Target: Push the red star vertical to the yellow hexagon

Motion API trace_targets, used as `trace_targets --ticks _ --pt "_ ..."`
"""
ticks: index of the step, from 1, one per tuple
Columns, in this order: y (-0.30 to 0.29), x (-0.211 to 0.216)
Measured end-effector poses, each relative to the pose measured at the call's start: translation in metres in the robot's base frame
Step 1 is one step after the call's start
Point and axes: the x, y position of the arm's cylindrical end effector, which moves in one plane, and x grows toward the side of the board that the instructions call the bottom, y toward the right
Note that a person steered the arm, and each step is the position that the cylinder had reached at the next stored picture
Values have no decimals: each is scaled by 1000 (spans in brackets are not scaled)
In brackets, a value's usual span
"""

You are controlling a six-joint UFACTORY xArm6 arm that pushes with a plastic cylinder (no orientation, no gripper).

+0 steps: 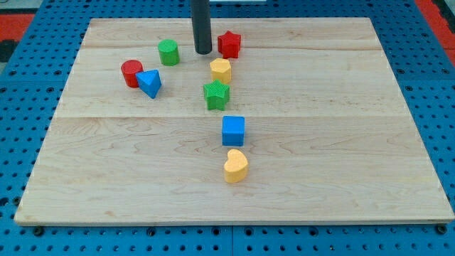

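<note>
- Camera view: my tip (203, 52) rests on the worktop (341, 156) close to its top edge, a little left of centre. The arm ends in a plain rod, so there is no hand to be spread or pressed together.
- The red star (229, 44) sits just to the right of my tip, near the top edge, with a thin gap between them as far as I can tell.
- The yellow hexagon (220, 70) lies just below the star, toward the bottom edge and a touch to the left, nearly touching it.
- The deciding relation: the star lies to the right of my tip and already slightly right of the hexagon, so a rightward push would likely worsen the line-up. I judge the tip needs to come round to the star's right side and nudge it left.
- Elsewhere: a green cylinder (168, 52), red cylinder (131, 72) and blue triangle (149, 82) toward the top-left corner; a green star (216, 94), blue cube (233, 131) and yellow heart (235, 166) run down the middle.
</note>
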Motion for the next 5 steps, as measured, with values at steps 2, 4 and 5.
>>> trace_targets --ticks 2,4,5 --pt "-15 21" --pt "110 -9" --pt "132 -39"
